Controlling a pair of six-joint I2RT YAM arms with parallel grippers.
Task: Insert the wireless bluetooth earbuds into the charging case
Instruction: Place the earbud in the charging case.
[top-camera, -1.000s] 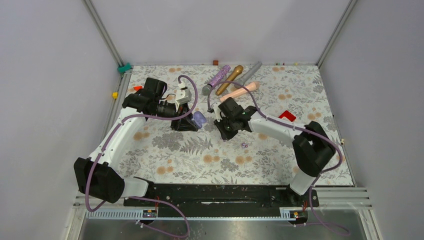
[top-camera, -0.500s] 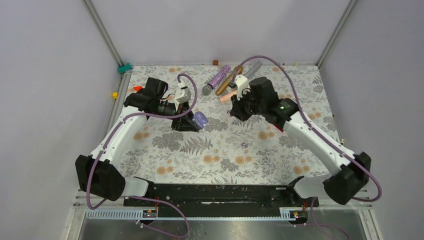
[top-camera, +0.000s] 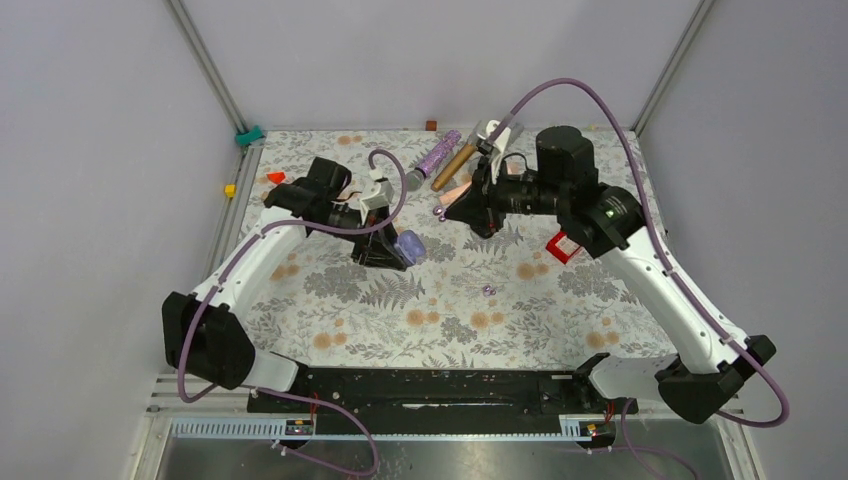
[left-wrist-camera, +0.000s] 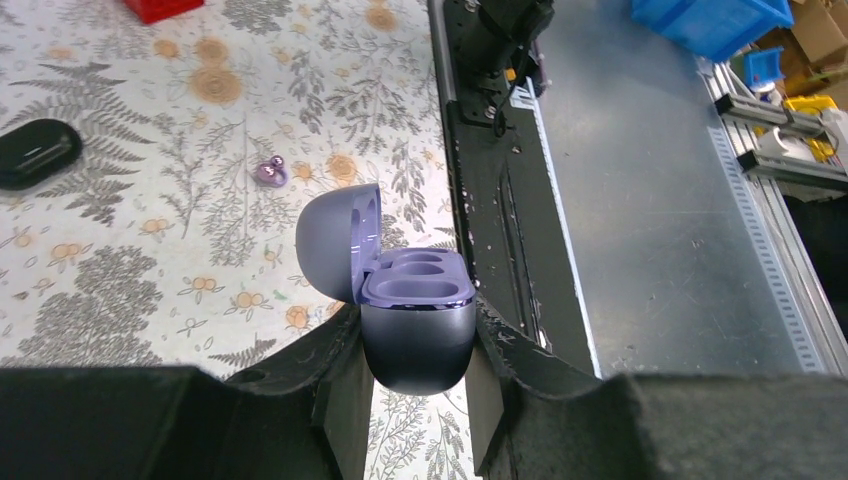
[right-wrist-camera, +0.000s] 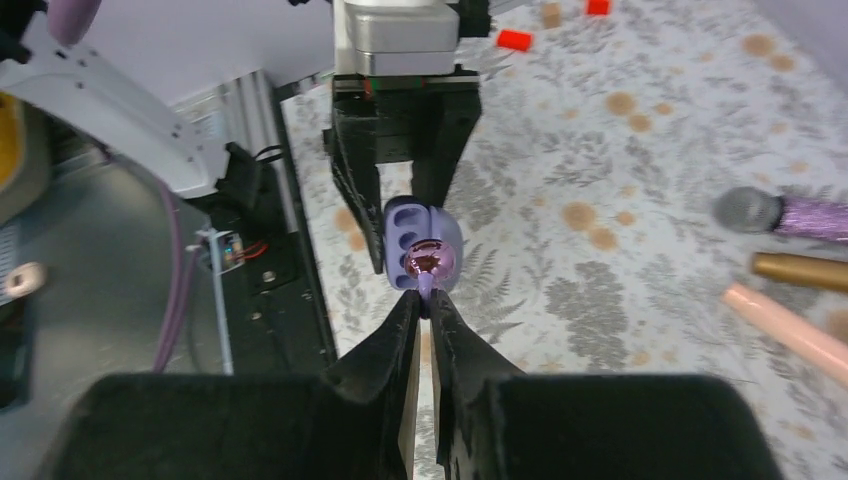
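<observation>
Your left gripper (left-wrist-camera: 417, 372) clamps the open purple case (left-wrist-camera: 416, 320), sockets empty; your right gripper (right-wrist-camera: 427, 303) pinches one purple earbud (right-wrist-camera: 430, 262), and a second earbud (top-camera: 488, 290) lies near mid-frame, uninserted.

bright, even, diffuse light from overhead; shadows under the arms (top-camera: 250, 262) are faint and soft. the right wrist view is soft, blurriest along the bottom. in the left wrist view the charging case (left-wrist-camera: 417, 340) carries a pale sheen.
</observation>
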